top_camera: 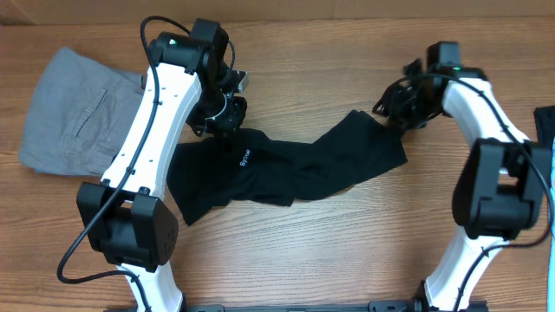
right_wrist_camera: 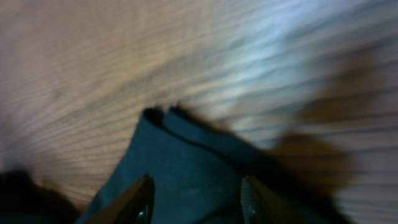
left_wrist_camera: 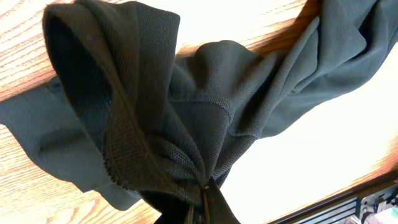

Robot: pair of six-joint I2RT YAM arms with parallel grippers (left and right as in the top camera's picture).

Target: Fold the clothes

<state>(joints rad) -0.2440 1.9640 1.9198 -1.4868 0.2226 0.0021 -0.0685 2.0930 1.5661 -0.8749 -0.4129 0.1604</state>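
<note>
**Task status.** The clothes (top_camera: 286, 169) lie across the middle of the surface (top_camera: 347, 260) as one long, rumpled band running from lower left to upper right. No clean fold line or stacked layer is visible. A small white logo print (top_camera: 244, 159) faces up near the left end. Judged from this layout, folding is at an early stage: the fabric is not spread flat, and every fold is left to do.

**Left tool.** The left tool (top_camera: 224, 121) sits over the upper left edge of the clothes. In the left wrist view the fabric (left_wrist_camera: 186, 112) gathers into tight pleats that converge on the left tool (left_wrist_camera: 205, 202). The jaws are closed on that pinch of cloth, and the held part is raised off the surface.

**Right tool.** The right tool (top_camera: 401, 113) is at the right end of the band. In the right wrist view the picture is blurred. The right tool (right_wrist_camera: 196, 196) has its jaws partly apart with a corner of the clothes (right_wrist_camera: 186, 168) between them. The cloth is not clamped yet.

**Surroundings.**
- A grey fabric bin lies at the left, partly under the left arm and just beside the left end of the clothes.
- A dark item (top_camera: 545, 121) is cut off at the right edge and cannot be identified.

**Obstructions.** The grey fabric bin limits room for spreading the clothes to the left.
</note>
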